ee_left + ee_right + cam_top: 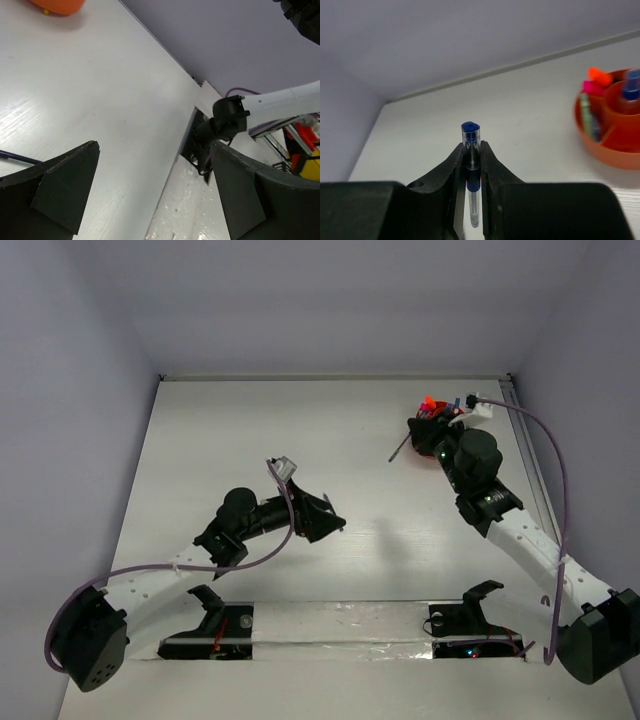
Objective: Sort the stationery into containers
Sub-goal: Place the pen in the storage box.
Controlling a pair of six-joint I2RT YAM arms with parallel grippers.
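The left arm reaches over the middle of the table [300, 420], well in from the left edge. The left gripper [335, 522] stands wide open, its two black fingers [60, 185] spread far apart with only bare white table between them. It has hold of nothing. In the left wrist view a thin black line runs in from the left side beside one finger; I cannot tell what it is.

Farther right, toward the far right corner, the right arm stretches out along the right edge. The right gripper [471, 155] is closed tight on a blue pen [470, 132]. The pen stands upright between the fingertips in the right wrist view, with its blue cap poking out above them and its clear barrel running down between the fingers. From above, the pen [400, 450] shows as a dark thin stick slanting out to the left of the gripper, above the table.

Just to the right of the held pen sits the orange cup [607, 150], on the table near the far right corner. It has a smaller round well inside it. An orange-capped marker [599, 76], a pink piece [592, 87] and a pale green piece [590, 120] lie in its outer ring, and another blue pen [630, 85] stands in the inner well.
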